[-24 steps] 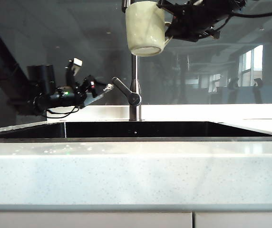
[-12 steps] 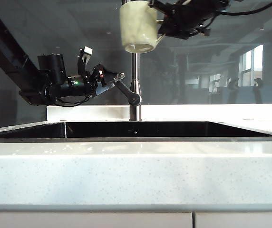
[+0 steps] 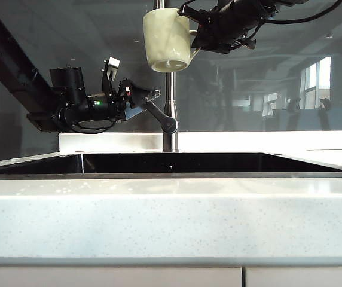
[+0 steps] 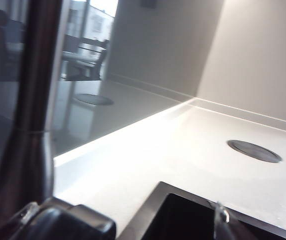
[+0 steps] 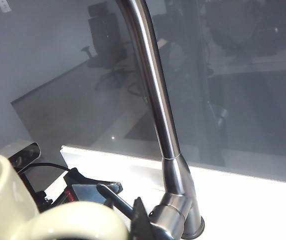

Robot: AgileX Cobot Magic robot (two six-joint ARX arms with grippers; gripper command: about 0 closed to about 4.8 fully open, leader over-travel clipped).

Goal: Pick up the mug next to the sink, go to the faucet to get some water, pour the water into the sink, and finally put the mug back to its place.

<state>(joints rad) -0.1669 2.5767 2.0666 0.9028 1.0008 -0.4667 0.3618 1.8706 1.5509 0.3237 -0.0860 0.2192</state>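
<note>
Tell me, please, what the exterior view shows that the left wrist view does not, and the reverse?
Only the exterior view shows the mug held high by its handle in the right gripper, in front of the faucet's riser, and the open left gripper at the lever handle. Only the left wrist view shows a round metal disc set in the counter. Both show the faucet, the dark sink and the pale counter.
</note>
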